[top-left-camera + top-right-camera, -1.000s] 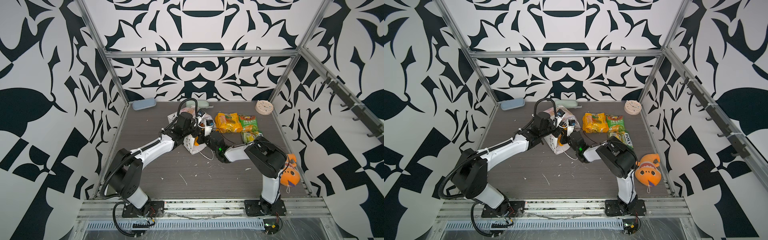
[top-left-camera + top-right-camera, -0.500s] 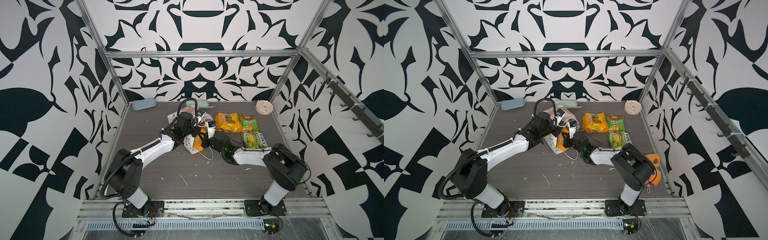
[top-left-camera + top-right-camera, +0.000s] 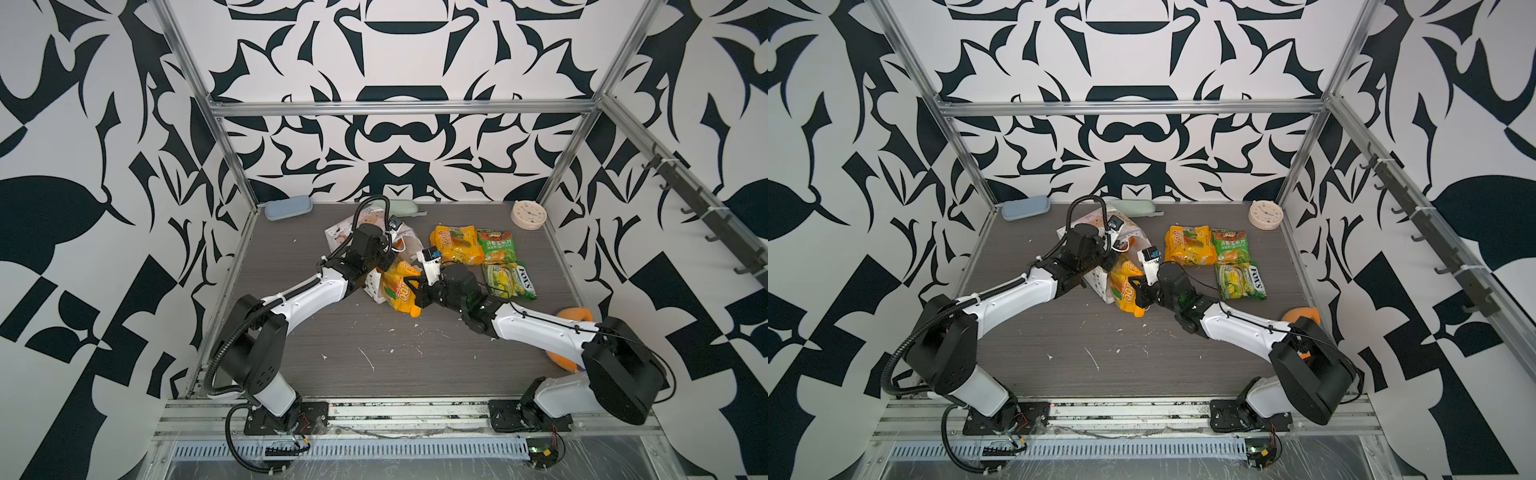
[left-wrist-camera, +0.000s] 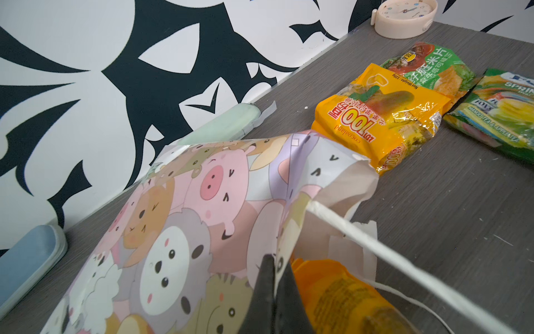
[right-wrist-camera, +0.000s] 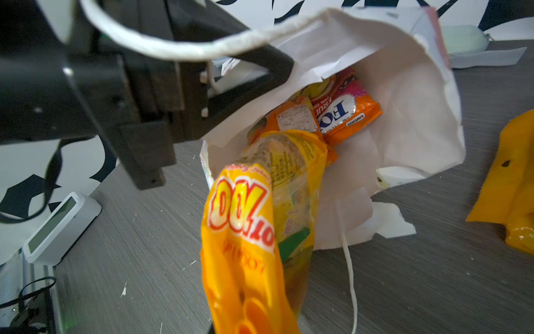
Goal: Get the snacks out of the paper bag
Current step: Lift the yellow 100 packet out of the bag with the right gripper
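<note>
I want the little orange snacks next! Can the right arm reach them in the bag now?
Probably not yet: the jaws of the right arm are shut on the yellow packet, which sits in the mouth of the paper bag before the orange packets.

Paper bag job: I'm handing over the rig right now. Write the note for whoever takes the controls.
The left gripper is shut on the rim of the paper bag, which lies on its side on the table.
The right gripper is shut on a yellow-orange packet, mostly out, its far end at the bag's mouth.
Done: a second yellow-orange packet and two green packets lie on the table.
Left: pull the held packet clear and set it down, then take out the two small orange packets inside the bag.
</note>
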